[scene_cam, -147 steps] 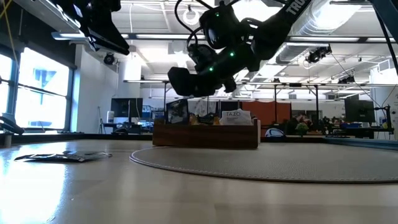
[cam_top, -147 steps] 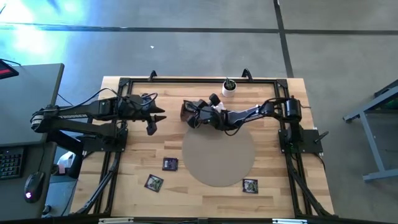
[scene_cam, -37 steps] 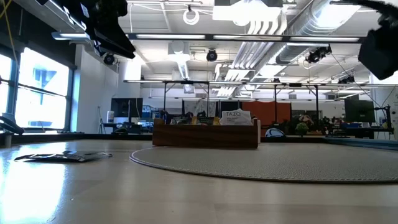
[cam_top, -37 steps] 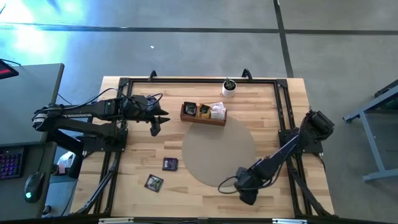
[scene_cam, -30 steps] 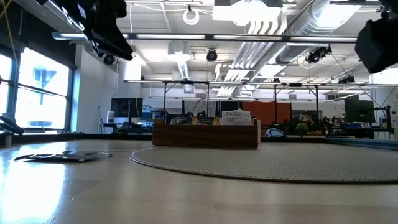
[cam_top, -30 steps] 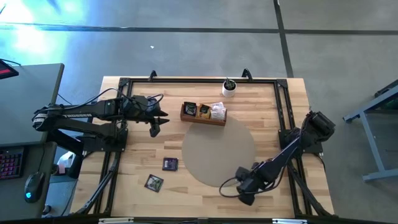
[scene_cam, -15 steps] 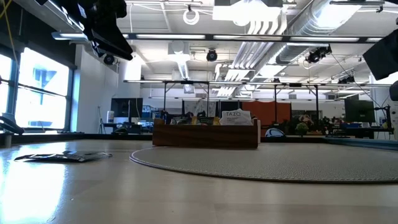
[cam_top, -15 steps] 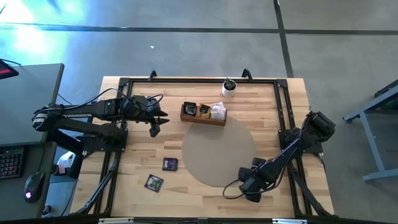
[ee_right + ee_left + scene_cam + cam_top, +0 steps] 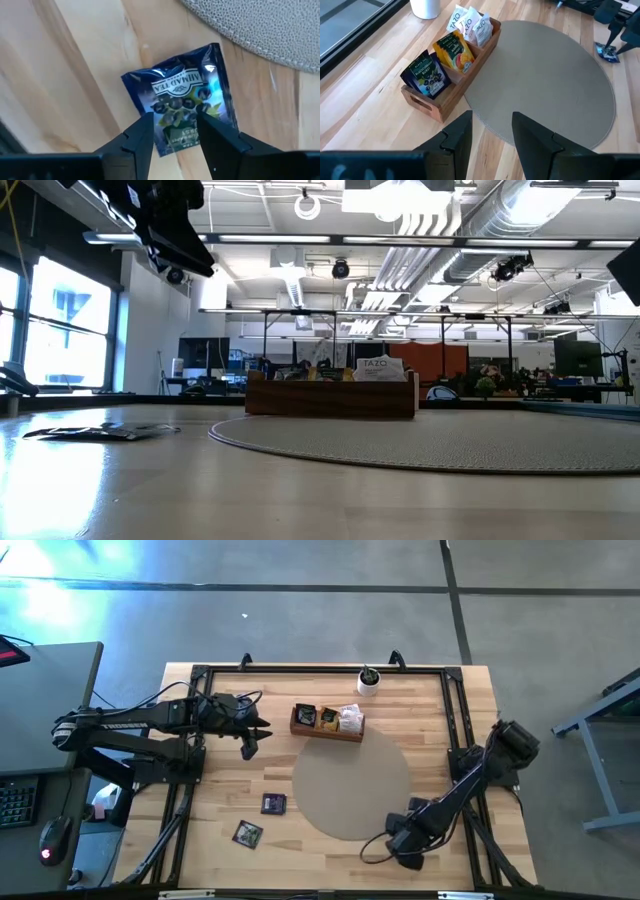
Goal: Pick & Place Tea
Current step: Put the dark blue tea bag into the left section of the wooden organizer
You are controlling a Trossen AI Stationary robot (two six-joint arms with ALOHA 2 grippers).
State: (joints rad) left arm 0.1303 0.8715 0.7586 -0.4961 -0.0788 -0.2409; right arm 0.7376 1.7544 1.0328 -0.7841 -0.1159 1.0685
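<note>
A dark blue tea sachet [image 9: 180, 112] lies flat on the wood beside the round mat's [image 9: 350, 785] near right edge. My right gripper [image 9: 173, 131] points down over it, open, and the sachet shows between its two fingers. In the high view that gripper [image 9: 405, 848] hides the sachet. Two more dark sachets [image 9: 273, 803] [image 9: 247, 833] lie flat near the front left. A wooden box [image 9: 328, 723] behind the mat holds upright sachets. My left gripper [image 9: 492, 131] hangs open above the table's left side, holding nothing.
A small white cup with a plant [image 9: 368, 682] stands at the far edge behind the box. Black frame rails [image 9: 185, 790] run along both sides of the table. In the left wrist view the box [image 9: 450, 65] shows blue, orange and white sachets.
My right gripper has rolled about the line it points along while moving from the box to the sachet at the mat's near right edge. One dark sachet has gone down into the box; the other sachets, the box and my left arm have kept still.
</note>
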